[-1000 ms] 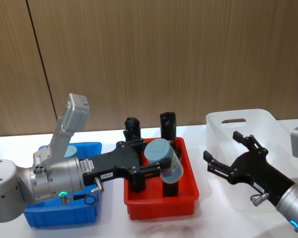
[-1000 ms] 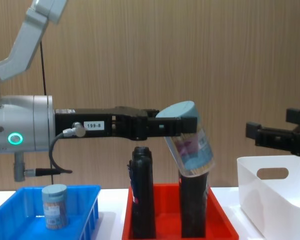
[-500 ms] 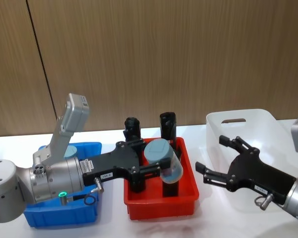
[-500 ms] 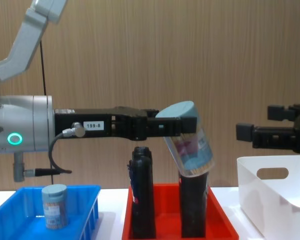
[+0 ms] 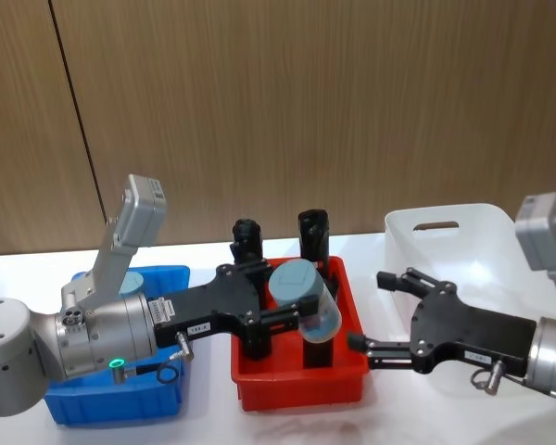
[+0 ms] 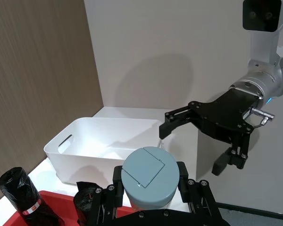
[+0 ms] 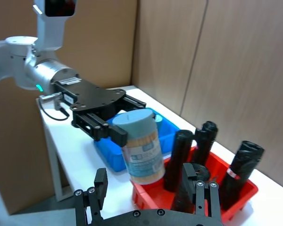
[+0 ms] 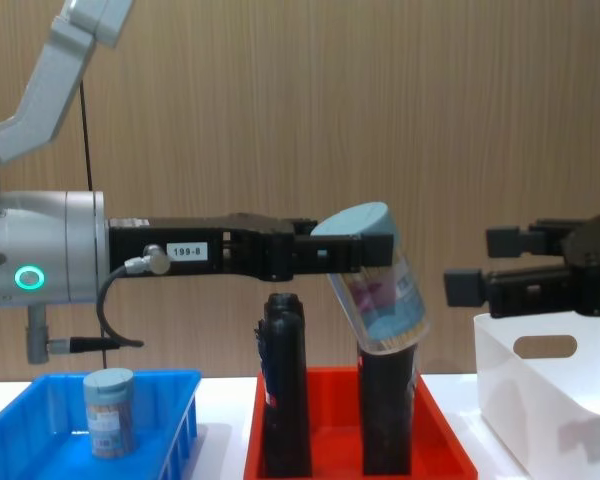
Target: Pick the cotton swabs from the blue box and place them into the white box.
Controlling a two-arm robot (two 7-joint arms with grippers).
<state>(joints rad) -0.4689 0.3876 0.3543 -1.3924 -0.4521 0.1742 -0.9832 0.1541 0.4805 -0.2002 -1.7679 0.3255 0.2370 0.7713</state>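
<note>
The left gripper (image 8: 365, 252) clamps a tilted tub (image 8: 382, 292) in mid-air above the red tray (image 5: 301, 385). The right gripper (image 5: 371, 311), fingers spread wide, has slid from over the white box (image 5: 473, 227) to the tub's three o'clock, not touching; a handover looks near. A second tub (image 8: 110, 410) waits in the blue box (image 5: 111, 403) at nine o'clock.

Behind the white worktop (image 5: 204, 422) we see a brown wood-panel wall (image 5: 352, 111), grain running vertical, w/ a dark seam (image 5: 78, 111) slanting down its left part. Worktop is smooth, slightly glossy. In the left wrist view we catch a plain white wall (image 6: 179, 47) meeting the wood panelling at a corner. Light is even, shadows soft.
</note>
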